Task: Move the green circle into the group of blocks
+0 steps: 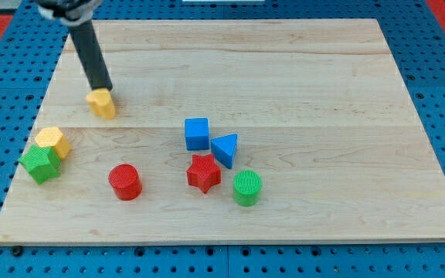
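Standing upright on the wooden surface (pixel 300 85), near the view's bottom edge and a little right of centre: the green circle (pixel 247 188), flat round face pointing up, long axis not to be made out, being about as tall as wide. Sitting just to the view's right of the red star (pixel 204 173) and just below the blue triangle (pixel 225 149), close to both, touching or not being hard to tell. Resting just above the star and beside the triangle: the blue cube (pixel 197 133). Standing apart toward the view's left: the red cylinder (pixel 125 181). Crowding together at the far left edge: a green star-like block (pixel 40 163) touching a yellow hexagonal block (pixel 53 141). Leaning down from the view's top left: the dark rod, my tip (pixel 101 89) meeting the top of a small yellow block (pixel 102 103), well away from the green circle. Carrying no end effector with jaws, so nothing opening, closing or gripping.
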